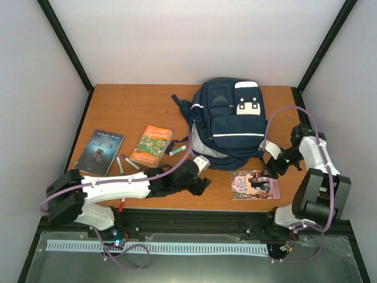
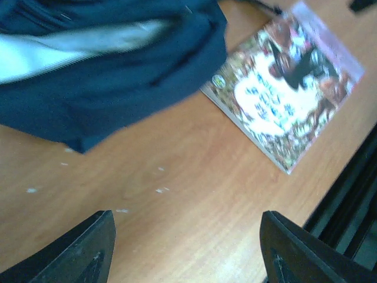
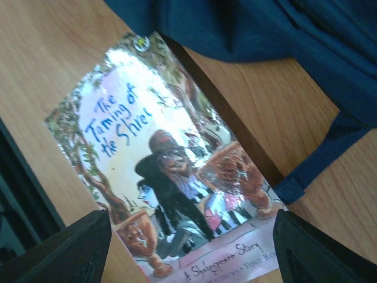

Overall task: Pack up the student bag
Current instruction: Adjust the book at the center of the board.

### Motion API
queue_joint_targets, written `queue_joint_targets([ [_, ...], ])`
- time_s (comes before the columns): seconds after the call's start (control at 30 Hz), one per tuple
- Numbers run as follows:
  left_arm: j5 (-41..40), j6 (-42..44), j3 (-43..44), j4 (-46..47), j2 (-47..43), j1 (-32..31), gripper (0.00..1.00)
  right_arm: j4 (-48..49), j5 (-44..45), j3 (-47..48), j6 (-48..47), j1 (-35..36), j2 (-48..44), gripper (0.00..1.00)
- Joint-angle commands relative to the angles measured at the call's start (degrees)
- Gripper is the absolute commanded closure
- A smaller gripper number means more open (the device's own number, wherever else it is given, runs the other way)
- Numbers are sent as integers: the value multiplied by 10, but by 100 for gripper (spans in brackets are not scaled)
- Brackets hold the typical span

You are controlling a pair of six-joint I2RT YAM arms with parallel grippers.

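The left gripper [image 2: 187, 227] hovers, spread wide and empty, over the table [image 2: 194, 177] by the backpack [image 1: 230, 121], while the right gripper [image 3: 191, 227], equally wide, hovers above a book [image 3: 159, 171].

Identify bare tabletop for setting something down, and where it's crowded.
Bare: far-left tabletop, behind the dark book and orange book, left of the student bag. Crowded: near edge, with markers, left gripper and Shakespeare book.

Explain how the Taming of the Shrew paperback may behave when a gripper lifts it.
The paperback looks thin, so it will probably bend and weigh little. Its glossy cover may slip. Lying flat on the table, its edge seems hard to grip.
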Motion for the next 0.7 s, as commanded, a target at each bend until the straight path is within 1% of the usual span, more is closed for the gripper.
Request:
queue_joint_targets([
  [0.0, -5, 47, 38, 31, 69, -52, 32, 43, 41, -6, 17, 2, 30, 23],
  [0.1, 3, 53, 55, 34, 117, -71, 32, 60, 50, -8, 31, 2, 47, 23],
  [0.2, 1, 69, 64, 52, 154, -94, 31, 100, 90, -10, 79, 1, 72, 25],
  [0.27, -9, 81, 84, 42, 182, -107, 26, 105, 97, -12, 87, 2, 80, 26],
  [0.4, -19, 95, 141, 1, 237, -119, 24, 108, 97, -18, 90, 1, 92, 24],
  [0.57, -21, 112, 182, -3, 286, -124, 24, 118, 116, -11, 116, 2, 122, 23],
  [0.67, -21, 123, 203, -7, 309, -124, 24, 123, 107, -8, 119, 2, 124, 23],
])
